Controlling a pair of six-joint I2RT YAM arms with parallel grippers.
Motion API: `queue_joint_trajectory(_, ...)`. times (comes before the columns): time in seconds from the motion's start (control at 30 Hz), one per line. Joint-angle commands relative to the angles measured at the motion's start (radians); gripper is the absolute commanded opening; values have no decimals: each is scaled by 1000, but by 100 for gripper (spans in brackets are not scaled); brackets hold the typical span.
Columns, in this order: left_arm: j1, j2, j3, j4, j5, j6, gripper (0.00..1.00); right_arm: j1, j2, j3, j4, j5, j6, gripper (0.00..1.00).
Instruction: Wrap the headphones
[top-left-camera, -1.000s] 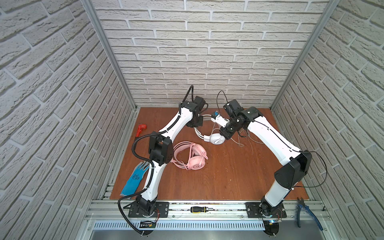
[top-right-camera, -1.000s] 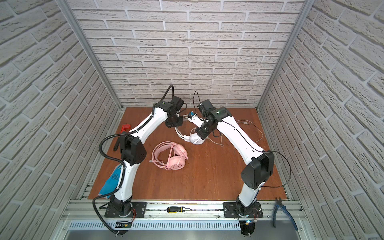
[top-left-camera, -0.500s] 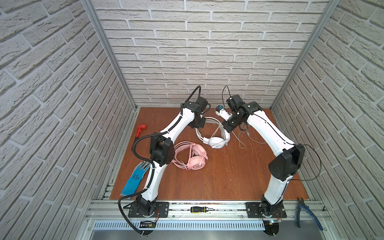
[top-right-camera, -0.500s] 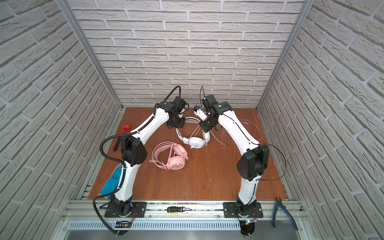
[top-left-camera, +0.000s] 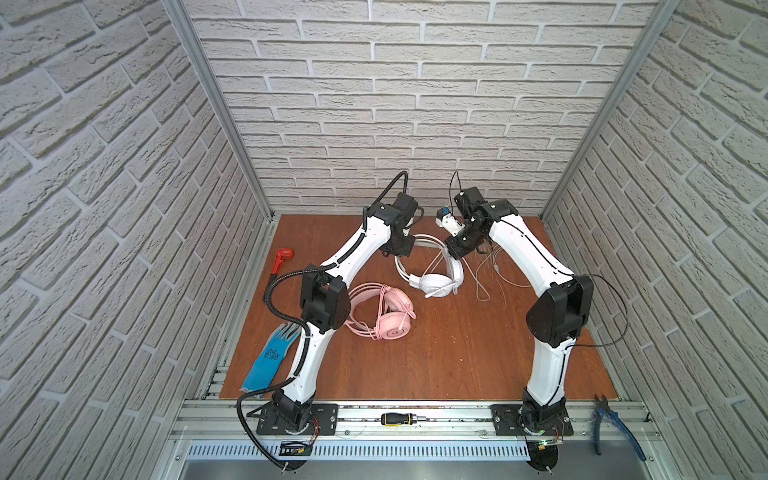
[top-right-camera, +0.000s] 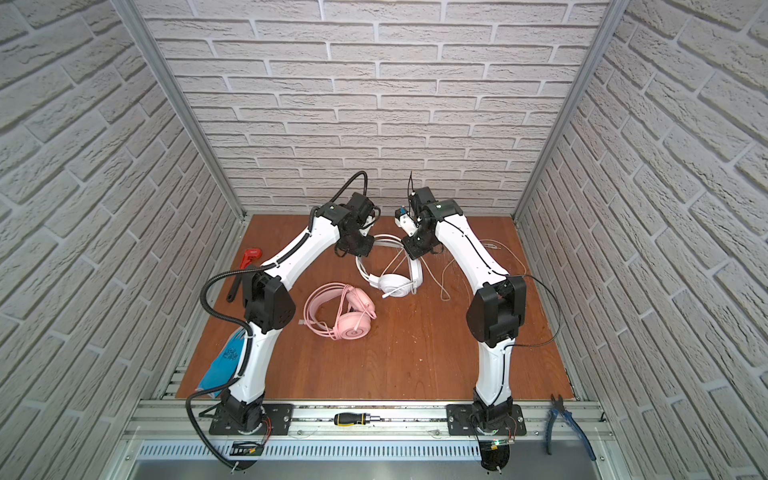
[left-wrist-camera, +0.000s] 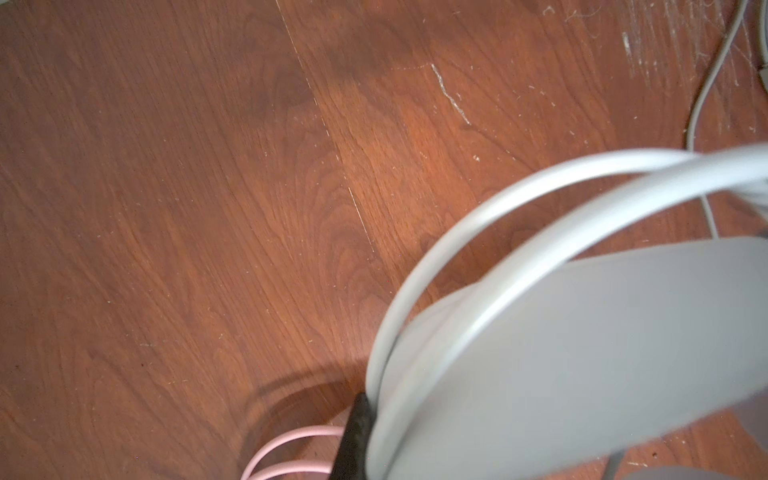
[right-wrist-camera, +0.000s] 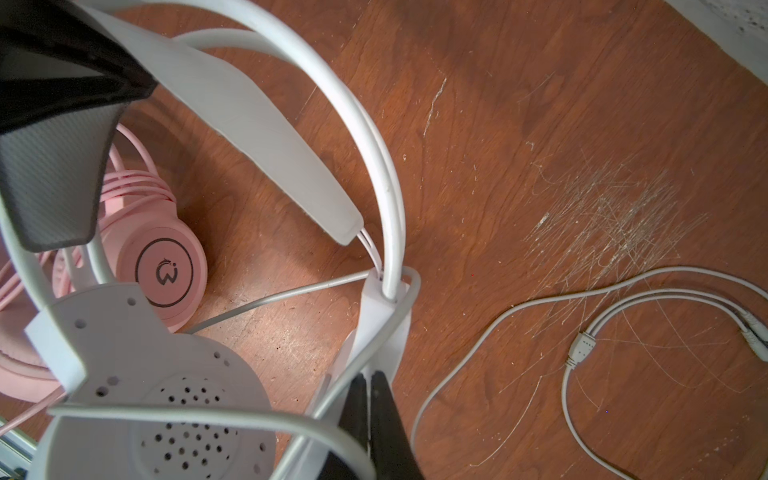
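1. The white headphones (top-left-camera: 434, 284) sit near the back middle of the tabletop (top-left-camera: 457, 353), right between the two arms, and both top views show them (top-right-camera: 395, 284). The band arches up toward the back wall and the cups hang lower at the front. I can't tell if the cups are actually touching the wood.
2. The left pincer (top-left-camera: 402, 248) is clamped tight on the left side of the white band. The left wrist view only catches one black finger (left-wrist-camera: 353, 440), pressed up against the two band wires.
3. The right pincer (right-wrist-camera: 368, 399) is closed almost all the way, with just a sliver between the jaws. It looks like it's nipping the thin white cable (right-wrist-camera: 328, 285) right by the band's slider. In a top view it sits at the right end of the band (top-left-camera: 455, 249).
4. One stretch of that cable runs across inside the band and hooks around the slider. The rest lies loose on the tabletop to the right, with a little splitter (right-wrist-camera: 582, 347) in it.
5. The pink headphones (top-left-camera: 392, 326) lie flat just in front and to the left of the white pair. Nothing is holding them, and their pink cable is bunched across the band.
6. Other stuff:
   - a red wrench (top-left-camera: 280, 259) at the left edge
   - a blue glove (top-left-camera: 270, 361) by the left arm's base
   - a screwdriver (top-left-camera: 401, 419) on the front rail
   - pliers (top-left-camera: 615, 424) at the rail's right end
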Motion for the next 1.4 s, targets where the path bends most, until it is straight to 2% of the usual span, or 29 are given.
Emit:
queue_joint_trajectory(0.0, -10, -9, 39, -32, 39, 43, 0, -31, -9, 30, 55, 36, 31, 11)
queue_joint_trajectory(0.37, -11, -14, 40, -35, 64, 52, 0, -73, 47, -27, 102, 29, 86, 16)
queue_joint_trajectory(0.47, -11, -21, 36, -30, 86, 56, 0, -90, 45, -69, 133, 14, 112, 21)
queue_joint_trajectory(0.97, 18, -83, -45, 70, 258, 15, 0, -220, 5, -357, 360, -274, 258, 26)
queue_joint_trajectory(1.37, 65, -158, -145, 211, 411, -72, 0, -245, 29, -490, 508, -396, 328, 30)
